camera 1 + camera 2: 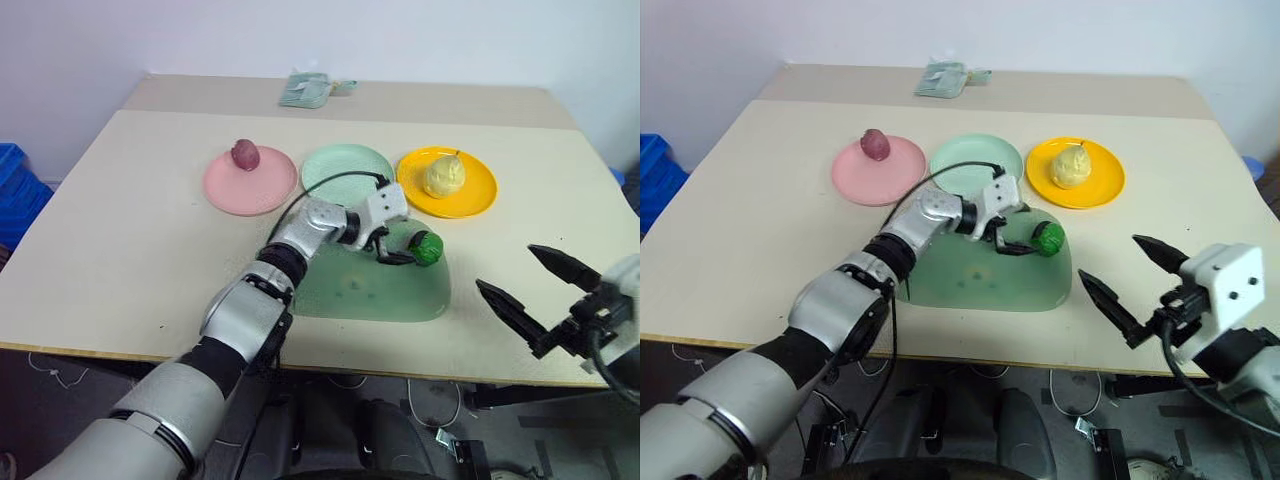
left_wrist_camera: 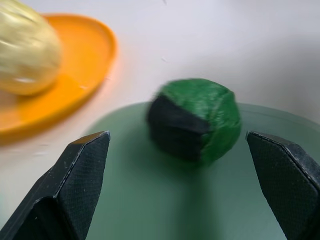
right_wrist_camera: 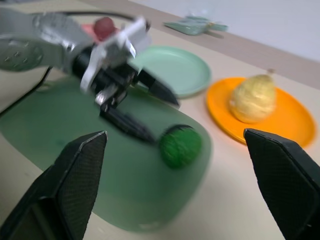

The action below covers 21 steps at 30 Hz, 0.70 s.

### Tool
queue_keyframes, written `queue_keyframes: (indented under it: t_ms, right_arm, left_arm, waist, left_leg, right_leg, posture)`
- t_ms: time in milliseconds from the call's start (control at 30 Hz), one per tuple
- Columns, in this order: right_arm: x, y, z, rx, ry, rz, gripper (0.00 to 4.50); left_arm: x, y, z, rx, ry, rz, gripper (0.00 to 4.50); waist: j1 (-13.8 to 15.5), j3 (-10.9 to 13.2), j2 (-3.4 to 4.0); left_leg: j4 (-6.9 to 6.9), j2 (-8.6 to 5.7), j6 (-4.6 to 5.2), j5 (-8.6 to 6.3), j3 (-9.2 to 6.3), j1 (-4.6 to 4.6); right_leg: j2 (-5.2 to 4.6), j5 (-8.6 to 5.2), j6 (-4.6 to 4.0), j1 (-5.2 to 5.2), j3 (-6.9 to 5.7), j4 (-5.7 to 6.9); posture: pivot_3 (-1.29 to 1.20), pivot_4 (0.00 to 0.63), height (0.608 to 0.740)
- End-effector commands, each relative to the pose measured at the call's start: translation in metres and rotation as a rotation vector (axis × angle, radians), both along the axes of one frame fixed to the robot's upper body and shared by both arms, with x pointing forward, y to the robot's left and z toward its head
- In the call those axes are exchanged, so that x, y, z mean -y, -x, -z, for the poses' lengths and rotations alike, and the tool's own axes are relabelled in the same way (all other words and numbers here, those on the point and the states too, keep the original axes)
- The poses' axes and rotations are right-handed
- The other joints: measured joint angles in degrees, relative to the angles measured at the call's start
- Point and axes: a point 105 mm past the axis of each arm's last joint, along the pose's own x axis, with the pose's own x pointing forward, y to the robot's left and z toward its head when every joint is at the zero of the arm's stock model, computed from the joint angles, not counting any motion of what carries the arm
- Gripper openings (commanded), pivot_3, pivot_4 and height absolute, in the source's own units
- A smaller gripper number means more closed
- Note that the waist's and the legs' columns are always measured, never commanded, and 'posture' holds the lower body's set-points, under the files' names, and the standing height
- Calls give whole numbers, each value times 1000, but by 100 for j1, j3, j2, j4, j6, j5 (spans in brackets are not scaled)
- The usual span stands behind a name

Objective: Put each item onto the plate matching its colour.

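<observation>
Left hand, fingers spread, points level at round green ball.

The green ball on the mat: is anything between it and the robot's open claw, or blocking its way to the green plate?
Nothing visible does. The left gripper is open with the green ball just ahead between its fingers, nothing in the gap. The mint green plate is empty, with only the mat and bare table between.

My table, beige top. Directly on it: pink plate, mint plate, orange plate in a row; dull green mat nearer; greenish packet far edge.
</observation>
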Motion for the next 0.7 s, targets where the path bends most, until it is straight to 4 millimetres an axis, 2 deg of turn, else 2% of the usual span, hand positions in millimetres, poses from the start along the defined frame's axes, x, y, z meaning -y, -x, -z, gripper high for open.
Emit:
queue_keyframes:
  t_ms: [33,100,133,200,267,333,400,500,700]
  right_arm:
    - [-20,-16,11,1,-19,-34,4465]
    - [-27,-30,19,-4,-38,-55,4465]
    - [-29,-38,22,-3,-43,-55,4465]
    - [-26,-55,27,-5,-43,-48,4465]
    - [-23,-68,34,-12,-31,-44,4465]
    - [-18,-79,40,-21,-16,-41,4465]
    - [-14,-93,47,-29,-10,-30,4465]
    - [-10,-107,54,-32,-1,-16,4465]
    - [0,-126,61,-29,23,25,4465]
  left_arm:
    - [-64,14,-21,19,165,-6,4500]
    - [-107,41,-19,108,207,-37,4500]
    - [-126,60,-13,73,182,-12,4500]
    - [-154,95,-8,-16,137,41,4500]
    - [-170,115,-9,-44,104,60,4500]
    - [-179,132,-14,-56,102,64,4500]
    - [-188,156,-18,-70,105,63,4500]
    - [-189,179,-20,-89,104,42,4500]
    - [-183,202,-21,-99,118,7,4500]
  waist:
    - [-95,-9,16]
    - [-180,-12,20]
    - [-161,-11,21]
    - [-119,-5,12]
    - [31,0,16]
    - [148,1,26]
    - [101,-1,31]
    - [44,-1,33]
    - [47,-1,35]
  left_leg:
    - [-8,1,-1,0,-1,6]
    - [-18,3,-3,0,-1,11]
    - [-33,3,-7,1,1,17]
    - [-35,2,-14,4,1,0]
    - [-29,-1,-21,9,-3,-15]
    - [-15,-1,-29,5,-11,-13]
    - [-16,0,-31,3,2,-6]
    - [-16,-2,-12,4,35,-3]
    - [-22,0,-5,11,44,-4]
  right_leg:
    - [0,0,-3,1,2,-1]
    - [-3,1,-10,-3,11,2]
    - [-6,3,-14,-6,19,-1]
    - [-10,5,-18,-23,19,-1]
    - [-13,0,-45,-31,15,-3]
    - [-19,3,-64,-29,4,-17]
    - [-33,7,-72,-6,1,-42]
    - [-52,11,-78,3,7,-52]
    - [-50,12,-76,-3,6,-25]
  posture:
    - [0,150,740]
    - [0,150,740]
    - [0,150,740]
    - [0,150,740]
    - [0,150,740]
    - [0,150,740]
    - [0,150,740]
    - [0,150,740]
    - [0,150,740]
